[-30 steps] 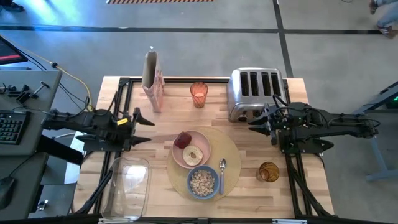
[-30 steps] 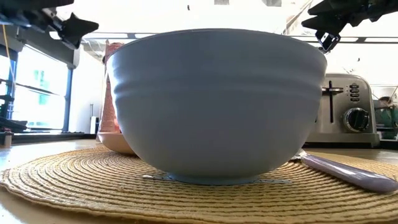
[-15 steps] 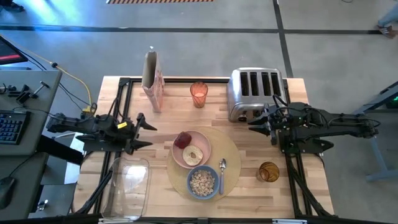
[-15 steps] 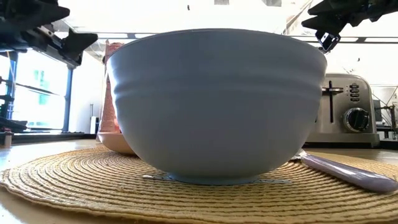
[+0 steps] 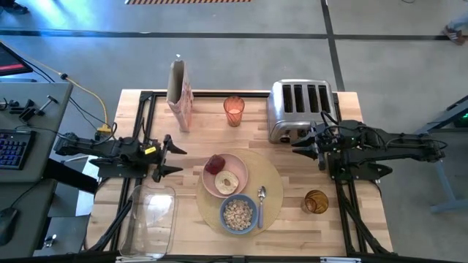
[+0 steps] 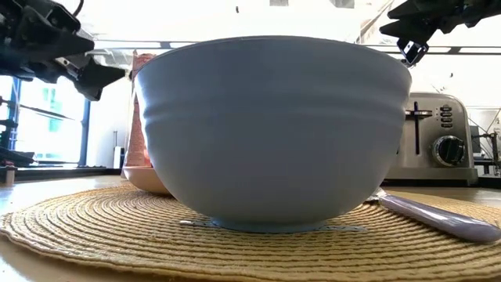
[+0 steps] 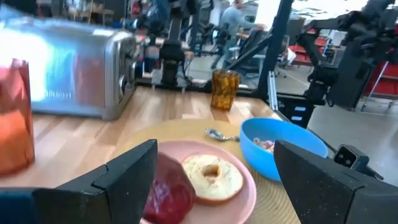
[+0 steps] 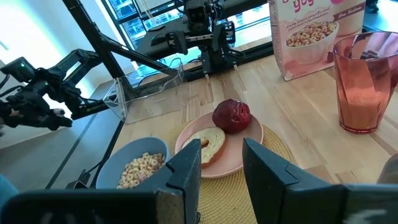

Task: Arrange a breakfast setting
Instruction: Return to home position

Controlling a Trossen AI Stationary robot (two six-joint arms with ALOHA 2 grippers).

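Note:
The round tan placemat (image 5: pixel 272 183) lies at the table's middle. On it rests the pink plate (image 5: pixel 235 169) with the red apple (image 5: pixel 214 164) and the bagel half (image 5: pixel 227 182). The blue bowl (image 5: pixel 238 213) of cereal stands nearer, with the metal spoon (image 5: pixel 261 199) lying to its right. The amber glass (image 5: pixel 316 201) stands on the bare table right of the mat. My left gripper (image 5: pixel 175 155) is open and empty, left of the plate; the plate (image 7: pixel 242 180) shows between its fingers. My right gripper (image 5: pixel 298 147) is open and empty in front of the toaster.
The chrome toaster (image 5: pixel 300 109) stands at the far right. A cereal box (image 5: pixel 179 95) and a reddish tumbler (image 5: pixel 233 111) stand along the far edge. A clear rectangular container (image 5: pixel 150 219) sits at the near left corner.
My left gripper has gone down toward the table, staying open and left of the plate. My right arm has kept still.

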